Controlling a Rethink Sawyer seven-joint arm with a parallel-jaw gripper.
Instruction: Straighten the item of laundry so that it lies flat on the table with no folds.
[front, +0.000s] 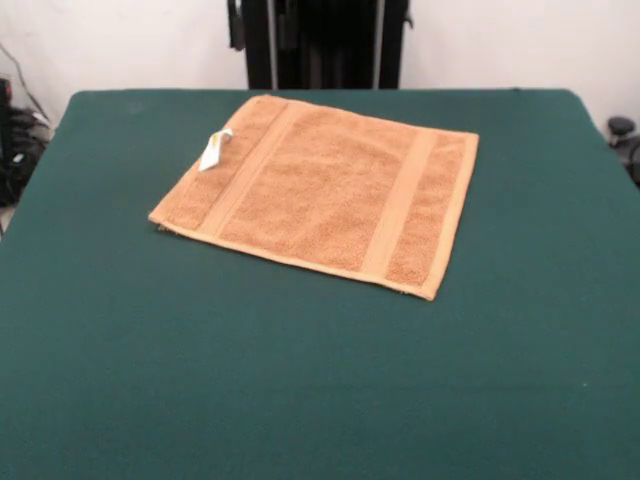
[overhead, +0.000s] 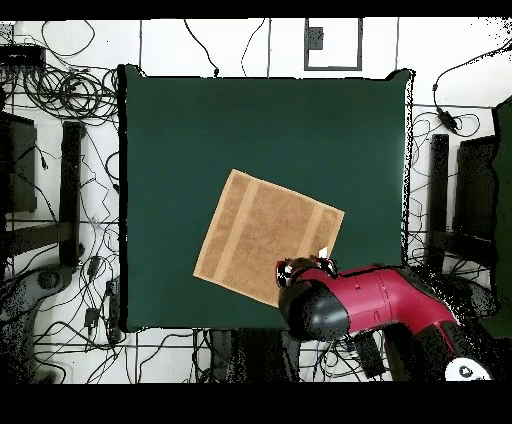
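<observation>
The orange-tan towel (front: 320, 190) lies spread out on the dark green table (front: 300, 380), towards the far side, turned at a slight angle. I see no folds in it. Its two woven bands run across it, and the small white tag (front: 214, 150) sticks up at its far left edge. In the overhead view the towel (overhead: 262, 235) lies rotated near the table's (overhead: 250, 130) bottom edge, with the tag (overhead: 322, 252) at its right. The red arm (overhead: 370, 305) ends over the towel's lower right corner; the gripper (overhead: 293, 272) sits under the arm's end. The front view does not show it.
The black pedestal (front: 320, 40) stands behind the table's far edge. Cables and stands (overhead: 60, 200) lie on the floor round the table. The table's edges (overhead: 122, 200) are well away from the towel on the left and top.
</observation>
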